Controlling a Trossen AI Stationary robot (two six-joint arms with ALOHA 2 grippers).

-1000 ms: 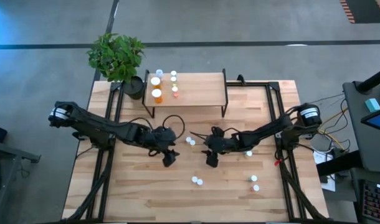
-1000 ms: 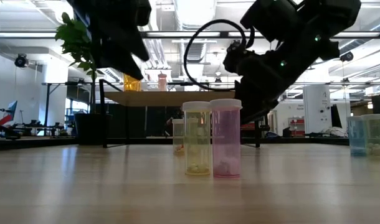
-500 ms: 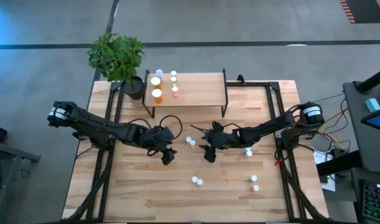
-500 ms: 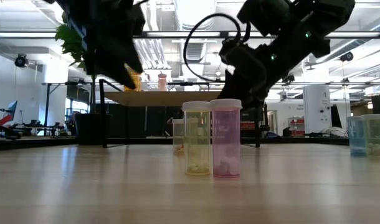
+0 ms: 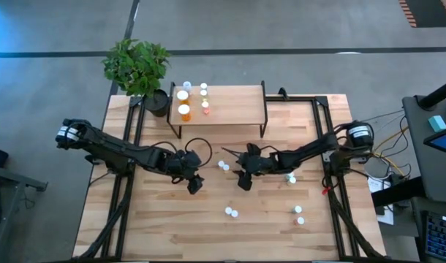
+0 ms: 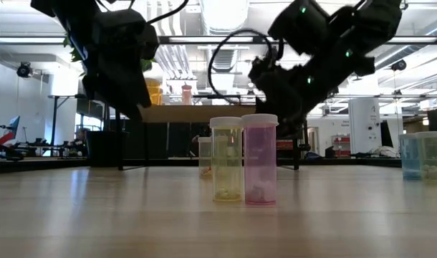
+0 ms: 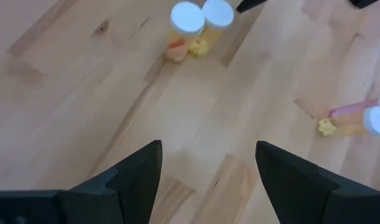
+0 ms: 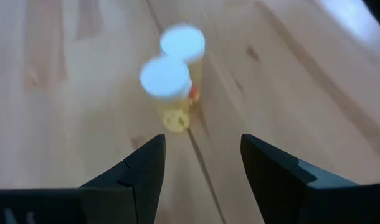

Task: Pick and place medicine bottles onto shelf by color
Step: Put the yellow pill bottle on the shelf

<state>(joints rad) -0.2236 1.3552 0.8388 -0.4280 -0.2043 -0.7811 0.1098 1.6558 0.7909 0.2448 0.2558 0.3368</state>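
Observation:
Several white-capped medicine bottles stand on the left end of the light-wood shelf. Loose ones stand upright on the table in pairs: an orange and a yellow one, a yellow and a pink one near the front, and teal ones at the right. My left gripper hangs open left of the middle pair, pointing slantwise down at bare wood. My right gripper hangs open on that pair's right, with the pair ahead of its fingers.
A potted plant stands at the table's far left corner beside the shelf. Two more bottles stand under my right arm. Bare tabletop lies at the near left.
My left gripper has sunk toward the table, still open. The bottles have kept their places.

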